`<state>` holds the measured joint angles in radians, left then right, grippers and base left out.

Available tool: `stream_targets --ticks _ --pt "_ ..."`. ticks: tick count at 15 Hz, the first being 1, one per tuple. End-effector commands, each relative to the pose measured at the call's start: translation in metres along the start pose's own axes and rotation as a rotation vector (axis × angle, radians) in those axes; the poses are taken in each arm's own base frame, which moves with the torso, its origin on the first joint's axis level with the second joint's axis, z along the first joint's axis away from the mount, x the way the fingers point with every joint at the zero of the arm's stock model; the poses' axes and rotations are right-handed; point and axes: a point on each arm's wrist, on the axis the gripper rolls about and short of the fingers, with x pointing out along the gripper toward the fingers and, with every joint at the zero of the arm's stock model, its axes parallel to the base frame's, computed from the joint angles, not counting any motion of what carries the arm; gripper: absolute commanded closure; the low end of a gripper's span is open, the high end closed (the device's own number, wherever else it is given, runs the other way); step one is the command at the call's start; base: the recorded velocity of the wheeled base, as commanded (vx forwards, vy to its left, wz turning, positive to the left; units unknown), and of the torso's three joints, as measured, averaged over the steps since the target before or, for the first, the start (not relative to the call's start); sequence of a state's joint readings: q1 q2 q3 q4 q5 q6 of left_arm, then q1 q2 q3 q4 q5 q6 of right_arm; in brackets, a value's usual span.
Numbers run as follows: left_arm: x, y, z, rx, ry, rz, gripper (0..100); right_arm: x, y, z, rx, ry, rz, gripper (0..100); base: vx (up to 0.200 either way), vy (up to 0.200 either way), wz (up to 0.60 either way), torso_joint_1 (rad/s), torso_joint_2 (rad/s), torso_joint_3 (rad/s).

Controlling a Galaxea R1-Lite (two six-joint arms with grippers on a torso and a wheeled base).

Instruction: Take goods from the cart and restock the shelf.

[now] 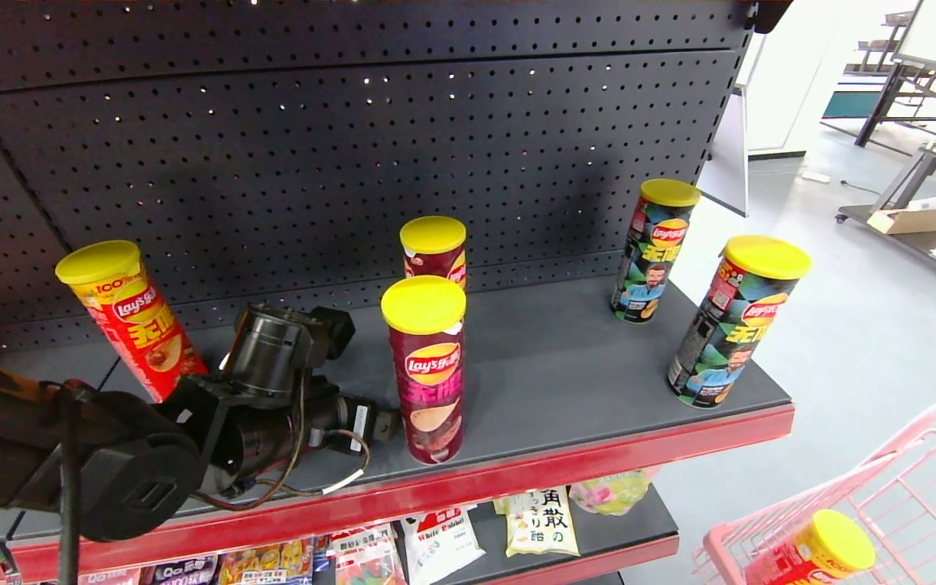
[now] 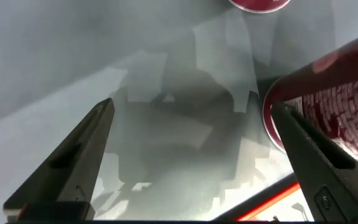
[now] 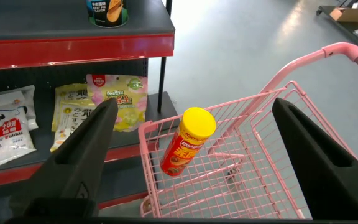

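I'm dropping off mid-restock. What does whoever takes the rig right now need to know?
Left gripper: open, empty, low over the shelf, next to the front maroon can.
Right gripper: open, empty, above the cart.
Done: five cans on the shelf: the red can at the left, two maroon cans in the middle, two green cans at the right.
Left: one cart can, leaning in the basket; probably the right gripper's next pick.

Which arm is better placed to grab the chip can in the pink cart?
Right. The right gripper hangs open over the pink cart, facing the red chip can inside. The left gripper is open at the shelf, beside a maroon chip can.
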<state>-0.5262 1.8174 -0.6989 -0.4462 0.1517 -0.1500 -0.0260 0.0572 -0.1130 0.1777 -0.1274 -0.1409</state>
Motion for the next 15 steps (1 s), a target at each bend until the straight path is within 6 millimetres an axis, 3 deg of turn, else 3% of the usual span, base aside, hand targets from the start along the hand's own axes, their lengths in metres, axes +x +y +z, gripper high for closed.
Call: stream_targets --ticks 1,11,13,15 --pt "0.002 -0.001 0.001 0.0 -0.002 -0.001 0 0.0 0.0 0.0 -0.001 0.002 0.0 0 0.0 0.0 0.0 0.0 0.0 0.0" --pt "0.002 -0.004 0.0 0.007 0.003 -0.009 0 0.0 0.0 0.0 0.0 0.001 0.0 0 0.0 0.0 0.0 0.0 0.0 0.0" --pt "-0.008 0.003 0.005 -0.039 -0.036 0.035 0 0.0 0.0 0.0 0.001 0.004 0.001 0 0.0 0.0 0.0 0.0 0.0 0.0" --pt "-0.036 0.019 0.012 -0.079 -0.105 0.072 0 0.001 0.0 0.0 -0.002 0.017 0.004 0 0.0 0.0 0.0 0.0 0.0 0.0"
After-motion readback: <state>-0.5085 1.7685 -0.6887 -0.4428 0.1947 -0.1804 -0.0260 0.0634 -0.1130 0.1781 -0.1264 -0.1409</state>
